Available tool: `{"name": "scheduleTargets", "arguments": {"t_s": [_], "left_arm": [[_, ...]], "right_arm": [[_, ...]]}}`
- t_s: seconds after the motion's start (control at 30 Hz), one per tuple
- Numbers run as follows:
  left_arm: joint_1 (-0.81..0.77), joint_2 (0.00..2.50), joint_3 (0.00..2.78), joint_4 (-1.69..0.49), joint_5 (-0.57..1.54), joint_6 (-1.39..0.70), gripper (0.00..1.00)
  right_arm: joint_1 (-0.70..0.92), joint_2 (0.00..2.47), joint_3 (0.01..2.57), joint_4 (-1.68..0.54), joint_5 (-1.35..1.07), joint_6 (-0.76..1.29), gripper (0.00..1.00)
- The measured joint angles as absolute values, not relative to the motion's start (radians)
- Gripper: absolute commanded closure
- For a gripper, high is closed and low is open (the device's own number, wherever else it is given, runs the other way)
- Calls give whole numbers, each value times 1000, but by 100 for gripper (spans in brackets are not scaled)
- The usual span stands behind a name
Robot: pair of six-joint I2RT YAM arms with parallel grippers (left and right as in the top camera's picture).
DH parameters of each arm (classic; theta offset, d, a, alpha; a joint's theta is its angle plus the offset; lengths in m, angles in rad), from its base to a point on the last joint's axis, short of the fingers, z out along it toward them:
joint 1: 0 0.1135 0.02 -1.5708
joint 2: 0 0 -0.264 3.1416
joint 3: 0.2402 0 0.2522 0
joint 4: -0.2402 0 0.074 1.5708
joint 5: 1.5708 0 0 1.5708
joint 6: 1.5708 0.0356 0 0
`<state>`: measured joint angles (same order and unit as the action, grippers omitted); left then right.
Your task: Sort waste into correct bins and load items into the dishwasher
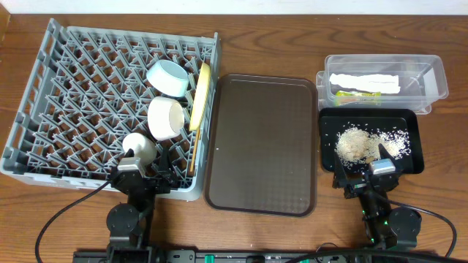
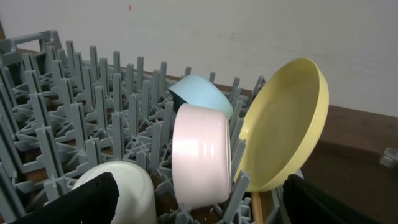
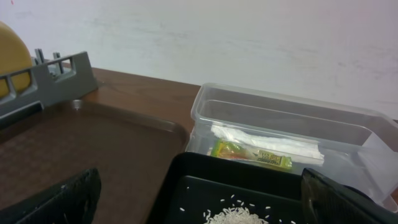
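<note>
The grey dish rack (image 1: pixel 73 95) holds the light blue bowl (image 1: pixel 168 77), the white bowl (image 1: pixel 165 117), the cream cup (image 1: pixel 139 147) and the yellow plate (image 1: pixel 199 96) on edge; a chopstick (image 1: pixel 192 155) lies beneath the plate. The left wrist view shows the blue bowl (image 2: pixel 202 96), white bowl (image 2: pixel 200 154), cup (image 2: pixel 134 186) and plate (image 2: pixel 283 127). The clear tub (image 1: pixel 431 73) holds the white napkin (image 1: pixel 364 82) and green-and-orange wrapper (image 1: pixel 357 93). The black tray (image 1: pixel 409 124) holds rice crumbs (image 1: pixel 360 142). My left gripper (image 1: pixel 144 172) is open at the rack's front edge. My right gripper (image 1: pixel 363 177) is open at the black tray's front edge.
The dark brown serving tray (image 1: pixel 261 142) lies between the rack and the bins. The wooden table (image 1: pixel 292 36) runs behind everything. The right wrist view shows the tub (image 3: pixel 286 118), wrapper (image 3: pixel 252 154), black tray (image 3: pixel 186 180) and serving tray (image 3: pixel 93 143).
</note>
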<state>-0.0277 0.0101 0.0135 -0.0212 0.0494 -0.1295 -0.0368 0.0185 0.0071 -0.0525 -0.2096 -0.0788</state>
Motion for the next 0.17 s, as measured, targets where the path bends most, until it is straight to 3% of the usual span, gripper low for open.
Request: {"name": "scheduleTargets", "arguments": {"t_s": [0.17], "left_arm": [[-28,10,14,-21,49,-130,12]], "right_arm": [[-37,19,7,-52,-210,-79,1]]}}
